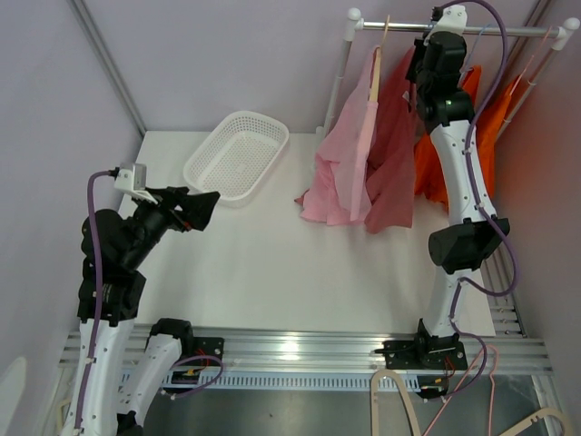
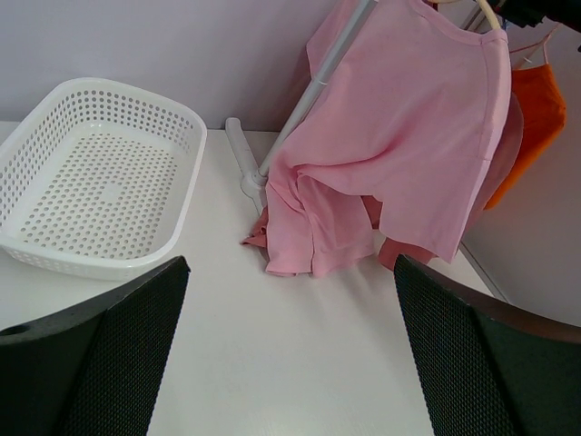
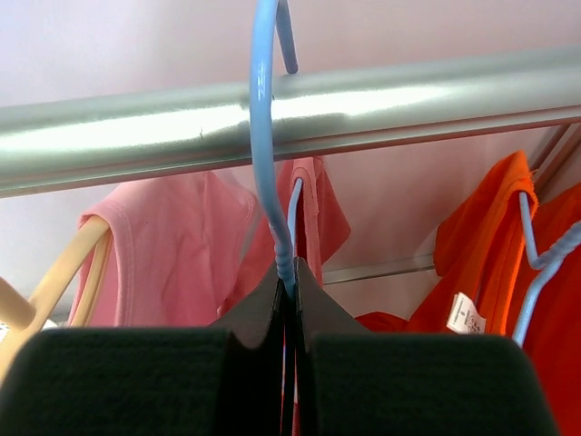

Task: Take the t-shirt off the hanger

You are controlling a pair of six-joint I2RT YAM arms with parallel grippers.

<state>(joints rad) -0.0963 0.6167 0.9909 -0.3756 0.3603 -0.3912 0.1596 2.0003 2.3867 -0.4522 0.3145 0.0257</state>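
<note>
Rose t-shirt (image 1: 395,173) limp on blue hanger (image 3: 260,136), right gripper (image 3: 289,282) tight on its neck, left gripper (image 2: 290,350) wide open

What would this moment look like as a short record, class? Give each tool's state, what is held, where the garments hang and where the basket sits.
right tool: shut on the neck of the blue hanger
blue hanger: hook over the rail
left tool: open, empty, above the table
pink t-shirt: on a beige hanger, hem bunched on the table
orange garments: hanging at the rail's right end
basket: white, empty, on the table's far left
</note>
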